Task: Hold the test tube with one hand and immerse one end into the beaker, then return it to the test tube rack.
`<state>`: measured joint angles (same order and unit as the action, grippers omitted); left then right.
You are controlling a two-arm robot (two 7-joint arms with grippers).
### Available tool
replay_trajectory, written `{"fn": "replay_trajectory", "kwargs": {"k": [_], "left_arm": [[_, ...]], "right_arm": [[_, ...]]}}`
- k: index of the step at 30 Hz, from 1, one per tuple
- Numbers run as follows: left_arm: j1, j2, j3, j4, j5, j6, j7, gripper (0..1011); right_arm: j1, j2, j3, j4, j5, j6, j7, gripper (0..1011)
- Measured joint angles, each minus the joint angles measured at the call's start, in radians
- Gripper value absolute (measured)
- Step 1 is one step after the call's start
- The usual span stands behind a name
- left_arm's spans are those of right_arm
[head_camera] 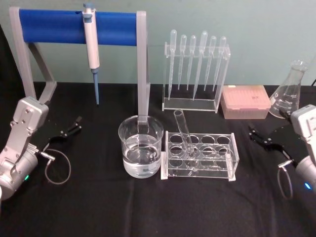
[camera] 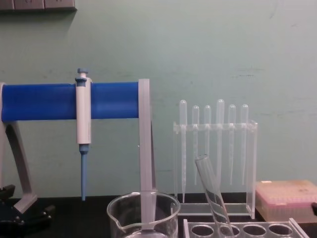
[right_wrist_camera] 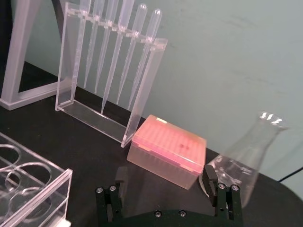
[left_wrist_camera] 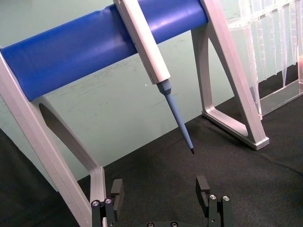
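Head view, working outward from the nearest things. Finding the left gripper (head_camera: 73, 126) low over the black desk (head_camera: 148, 212) at the left edge, its fingers (left_wrist_camera: 116, 189) released, spread wide and grasping nothing. Finding the right gripper (head_camera: 254, 136) low at the right edge, its fingers (right_wrist_camera: 209, 176) likewise released and empty.

Seeing the beaker (head_camera: 140, 148) standing between the two sets of fingers, well apart from both, nearer the left ones, partly filled with clear liquid. Seeing the clear test tube rack (head_camera: 233, 155) just beside the beaker, on the side toward the right fingers, well apart from them too. Spotting the test tube (head_camera: 183, 131) standing in a hole near the beaker end of that rack, round bottom down, open rim up, tilting with the rim toward the beaker, touching neither set of fingers.

Looking farther in the left wrist view: catching the pipettor (left_wrist_camera: 156, 66) hanging ahead of the left fingers, blue tip pointing down above the gap between them, clipped on the blue bar of a grey stand (left_wrist_camera: 85, 47).

Looking farther in the right wrist view: meeting a pink tip box (right_wrist_camera: 168, 153) just ahead of the right fingers, a conical flask (right_wrist_camera: 246, 161) beside it, ahead of one finger, and beyond the box a clear holder (right_wrist_camera: 144, 94) carrying thin pipettes (right_wrist_camera: 112, 61) tips down.
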<state>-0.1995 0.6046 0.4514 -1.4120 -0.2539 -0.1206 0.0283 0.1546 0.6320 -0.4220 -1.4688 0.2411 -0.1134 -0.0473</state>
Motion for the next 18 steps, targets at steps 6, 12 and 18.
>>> {"fn": "replay_trajectory", "kwargs": {"k": [6, 12, 18], "left_arm": [[0.000, 0.000, 0.000, 0.000, 0.000, 0.000, 0.000, 1000], [0.000, 0.000, 0.000, 0.000, 0.000, 0.000, 0.000, 1000], [0.000, 0.000, 0.000, 0.000, 0.000, 0.000, 0.000, 1000]], "right_arm": [[-0.123, 0.078, 0.051, -0.158, -0.034, 0.028, -0.048, 1003], [-0.223, 0.151, 0.090, -0.292, -0.006, 0.038, -0.010, 1002], [-0.226, 0.174, 0.063, -0.370, 0.059, 0.047, 0.145, 1003]]}}
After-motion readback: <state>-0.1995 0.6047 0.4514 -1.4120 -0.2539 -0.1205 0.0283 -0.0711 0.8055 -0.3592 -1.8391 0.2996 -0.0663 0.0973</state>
